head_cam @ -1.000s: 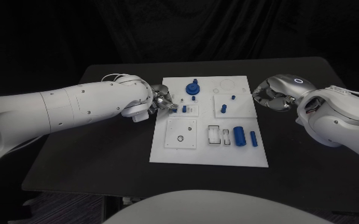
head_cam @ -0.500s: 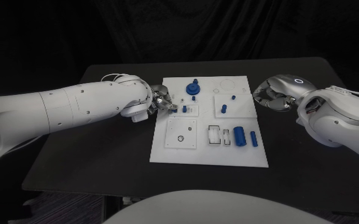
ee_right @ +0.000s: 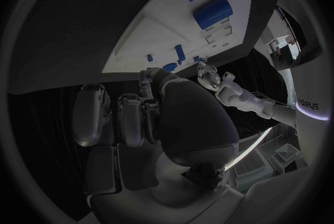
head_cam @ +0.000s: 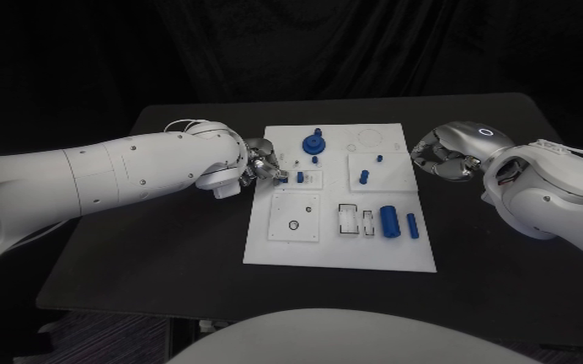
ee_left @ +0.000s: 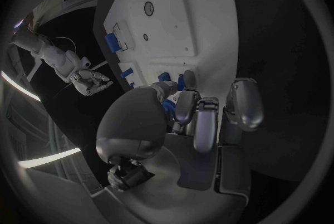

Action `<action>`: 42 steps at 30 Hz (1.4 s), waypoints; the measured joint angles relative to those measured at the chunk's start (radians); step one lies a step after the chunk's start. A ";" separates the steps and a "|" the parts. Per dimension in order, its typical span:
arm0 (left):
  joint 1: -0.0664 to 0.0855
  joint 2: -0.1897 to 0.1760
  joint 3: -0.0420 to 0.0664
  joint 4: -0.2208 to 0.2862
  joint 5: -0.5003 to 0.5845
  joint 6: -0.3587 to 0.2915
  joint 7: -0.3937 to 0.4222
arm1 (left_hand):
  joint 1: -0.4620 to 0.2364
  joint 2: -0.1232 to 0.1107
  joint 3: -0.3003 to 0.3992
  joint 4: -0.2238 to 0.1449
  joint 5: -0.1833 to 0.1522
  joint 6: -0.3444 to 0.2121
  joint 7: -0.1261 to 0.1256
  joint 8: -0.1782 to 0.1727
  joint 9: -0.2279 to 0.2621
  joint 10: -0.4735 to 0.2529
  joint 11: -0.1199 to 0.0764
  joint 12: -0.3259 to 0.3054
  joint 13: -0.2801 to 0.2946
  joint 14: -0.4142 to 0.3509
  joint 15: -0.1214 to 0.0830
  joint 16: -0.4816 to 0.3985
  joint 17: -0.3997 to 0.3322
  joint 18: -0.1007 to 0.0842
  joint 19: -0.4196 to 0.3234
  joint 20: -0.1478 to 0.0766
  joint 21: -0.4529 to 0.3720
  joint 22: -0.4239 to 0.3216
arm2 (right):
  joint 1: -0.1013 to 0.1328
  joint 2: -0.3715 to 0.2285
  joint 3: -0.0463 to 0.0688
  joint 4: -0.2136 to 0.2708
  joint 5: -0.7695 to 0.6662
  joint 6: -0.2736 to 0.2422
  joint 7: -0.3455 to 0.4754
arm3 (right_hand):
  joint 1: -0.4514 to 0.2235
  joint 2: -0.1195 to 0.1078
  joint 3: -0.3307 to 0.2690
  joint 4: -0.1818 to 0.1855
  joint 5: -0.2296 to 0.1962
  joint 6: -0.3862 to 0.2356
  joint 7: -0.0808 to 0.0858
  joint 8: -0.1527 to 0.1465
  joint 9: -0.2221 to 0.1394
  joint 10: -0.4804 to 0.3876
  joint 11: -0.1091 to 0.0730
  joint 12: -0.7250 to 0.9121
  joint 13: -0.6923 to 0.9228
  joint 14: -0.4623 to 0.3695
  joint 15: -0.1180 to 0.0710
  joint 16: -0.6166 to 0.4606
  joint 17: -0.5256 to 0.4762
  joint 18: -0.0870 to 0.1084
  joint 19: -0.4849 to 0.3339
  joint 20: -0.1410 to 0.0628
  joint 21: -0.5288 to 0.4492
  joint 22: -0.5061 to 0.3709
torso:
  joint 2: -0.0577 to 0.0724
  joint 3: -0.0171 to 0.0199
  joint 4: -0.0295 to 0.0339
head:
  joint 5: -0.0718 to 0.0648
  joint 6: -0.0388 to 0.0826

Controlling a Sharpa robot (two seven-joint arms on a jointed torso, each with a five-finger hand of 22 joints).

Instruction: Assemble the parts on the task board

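Nothing's really budged over the last second: left hand (head_cam: 261,168) still pinching a small blue peg (ee_left: 167,106) at the board (head_cam: 280,250) edge, right hand (head_cam: 442,158) curled empty, so it's mid-insertion I'd guess.

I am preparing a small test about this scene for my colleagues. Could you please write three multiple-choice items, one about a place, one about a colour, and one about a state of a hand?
1. Where does the left hand work?
A. at the board's left edge
B. at the board's near right corner
C. off the table

2. What colour is the large cylinder lying on the task board?
A. red
B. blue
C. yellow

3. How is the right hand?
A. it holds the large cylinder
B. it presses flat on the board
C. fingers curled in, holding nothing, beside the board's right edge

Answers: 1 A, the head view shows its fingers over the board's left edge by a small blue part. 2 B, it is plainly blue. 3 C, it is off the board with curled fingers and nothing in them.
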 measured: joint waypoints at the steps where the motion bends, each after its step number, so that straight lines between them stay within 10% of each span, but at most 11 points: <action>1: 0.000 0.001 0.000 -0.001 0.000 0.000 0.000 | 0.000 0.000 0.000 0.000 0.000 0.000 0.000 0.001 0.000 0.000 0.000 0.000 0.000 0.000 0.000 0.000 0.000 0.000 0.000 0.000 0.000 0.000 | 0.000 0.000 0.000 0.000 0.002 0.000 0.000 | 0.000 0.000 0.000 0.000 0.000 0.000 0.000 0.000 0.000 0.000 0.000 0.000 0.000 0.000 0.000 0.000 0.000 0.000 0.000 0.000 0.000 0.000 | 0.000 0.0000 0.0000 | 0.000 0.000; 12: 0.000 0.012 0.001 -0.014 0.001 0.006 -0.001 | -0.009 -0.004 0.024 -0.001 -0.043 0.001 -0.002 0.005 -0.004 0.000 0.000 0.000 0.000 0.000 0.000 0.000 0.000 0.000 0.000 0.000 0.000 0.000 | 0.000 0.001 0.000 -0.001 0.025 0.001 0.000 | 0.000 0.000 0.000 0.000 0.000 0.000 0.000 0.000 0.000 0.000 0.000 0.000 0.000 0.000 0.000 0.000 0.000 0.000 0.000 0.000 0.000 0.000 | 0.000 0.0003 0.0001 | -0.003 0.000; 28: -0.004 0.015 0.003 -0.022 0.001 0.006 -0.001 | -0.102 0.010 -0.088 0.059 -0.290 -0.002 0.006 -0.040 -0.069 -0.006 0.006 0.000 0.000 0.000 0.000 0.000 0.000 0.000 -0.004 0.004 0.000 0.000 | 0.000 0.001 0.000 -0.001 0.036 0.001 0.000 | 0.000 0.000 0.000 0.000 0.000 0.000 0.000 0.000 0.001 0.000 0.000 0.000 0.000 0.000 0.000 0.000 0.000 0.000 0.000 0.000 -0.003 0.000 | 0.000 0.0003 -0.0004 | -0.001 0.000; 42: -0.005 0.016 0.004 -0.025 0.003 0.006 -0.001 | -0.132 0.030 -0.167 0.103 -0.319 0.004 0.011 -0.045 -0.092 -0.007 0.007 0.000 0.000 0.000 0.007 0.000 0.000 0.000 -0.003 0.004 -0.003 0.000 | 0.000 0.002 0.000 -0.001 0.038 0.002 0.000 | 0.000 0.000 0.000 0.000 0.000 0.000 0.000 0.000 0.001 0.000 0.000 0.000 0.000 0.000 0.000 0.000 0.000 0.000 0.000 0.000 -0.003 0.001 | 0.000 0.0002 0.0001 | 0.001 0.000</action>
